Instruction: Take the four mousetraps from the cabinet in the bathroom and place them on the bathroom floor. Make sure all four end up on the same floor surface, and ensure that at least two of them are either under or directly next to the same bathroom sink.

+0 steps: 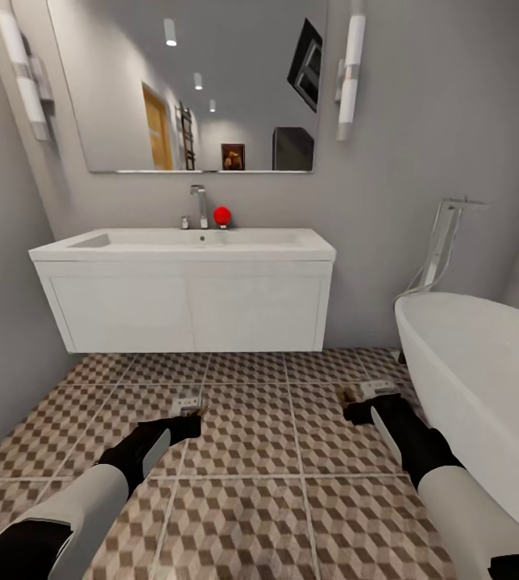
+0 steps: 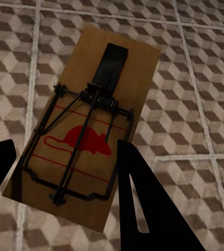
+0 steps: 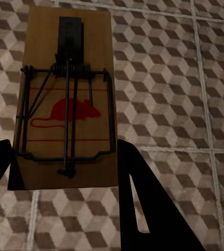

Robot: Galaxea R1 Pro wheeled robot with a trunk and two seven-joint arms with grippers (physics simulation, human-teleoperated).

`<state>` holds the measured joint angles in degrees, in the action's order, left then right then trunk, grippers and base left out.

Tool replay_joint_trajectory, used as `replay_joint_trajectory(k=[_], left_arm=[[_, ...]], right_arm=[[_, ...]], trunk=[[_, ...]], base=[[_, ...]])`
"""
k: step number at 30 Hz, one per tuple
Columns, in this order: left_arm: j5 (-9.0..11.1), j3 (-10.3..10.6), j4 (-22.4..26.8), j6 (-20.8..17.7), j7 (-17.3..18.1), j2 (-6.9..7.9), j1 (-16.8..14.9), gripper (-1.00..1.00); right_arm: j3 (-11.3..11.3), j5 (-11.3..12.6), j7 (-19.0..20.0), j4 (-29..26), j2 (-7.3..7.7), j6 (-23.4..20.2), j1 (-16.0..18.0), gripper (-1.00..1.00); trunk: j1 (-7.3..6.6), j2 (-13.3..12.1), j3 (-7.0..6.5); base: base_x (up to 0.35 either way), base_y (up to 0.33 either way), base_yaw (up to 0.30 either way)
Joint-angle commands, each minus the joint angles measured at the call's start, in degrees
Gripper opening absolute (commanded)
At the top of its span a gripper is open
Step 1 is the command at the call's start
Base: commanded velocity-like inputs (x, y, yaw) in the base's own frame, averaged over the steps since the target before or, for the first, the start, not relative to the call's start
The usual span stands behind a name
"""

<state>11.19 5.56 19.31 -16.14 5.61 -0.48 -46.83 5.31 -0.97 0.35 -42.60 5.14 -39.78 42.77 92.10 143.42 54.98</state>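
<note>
In the left wrist view a tan wooden mousetrap (image 2: 85, 130) with a black spring bar and a red mouse print lies between my left gripper's (image 2: 65, 144) black fingers (image 2: 140, 204), which are open. My right gripper (image 3: 65, 142) is open over a second mousetrap (image 3: 67, 99) in the same way. In the head view both grippers are low over the cube-patterned bathroom floor (image 1: 251, 451) in front of the long white sink (image 1: 183, 278): the left gripper (image 1: 191, 419) with its mousetrap (image 1: 188, 400), the right gripper (image 1: 354, 407) with its mousetrap (image 1: 376, 389). The cabinet is in view.
A rounded white bathtub (image 1: 485, 370) stands close to my right arm. A chrome tap (image 1: 201, 205) and a red ball (image 1: 222, 215) sit on the sink, with a mirror (image 1: 195, 80) above. A grey wall (image 1: 2, 322) bounds the left side.
</note>
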Motion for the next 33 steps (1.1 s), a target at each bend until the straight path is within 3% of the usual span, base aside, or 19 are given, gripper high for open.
replay_joint_trajectory(k=[1, 26, 33], left_arm=[[0.6, 0.3, 0.1, -0.3, -0.1, 0.04, 0.0, -1.0], [0.5, 0.4, 0.2, -0.3, -0.3, 0.04, 0.0, -1.0], [0.5, 0.4, 0.3, -0.2, -0.4, 0.04, 0.0, -1.0]], right_arm=[[0.2, -0.1, 0.0, -0.1, 0.06, -0.3, 0.0, -1.0], [0.3, -0.1, -0.1, -0.1, 0.0, -0.3, 0.0, -1.0], [0.3, -0.1, -0.1, -0.1, -0.04, -0.2, 0.0, -1.0]], trunk=[[0.01, 0.0, 0.29], [0.03, 0.1, 0.51], [0.03, 0.1, 0.51]], base=[[0.0, 0.0, 0.0], [0.001, 0.0, 0.0], [0.2, 0.0, 0.0]])
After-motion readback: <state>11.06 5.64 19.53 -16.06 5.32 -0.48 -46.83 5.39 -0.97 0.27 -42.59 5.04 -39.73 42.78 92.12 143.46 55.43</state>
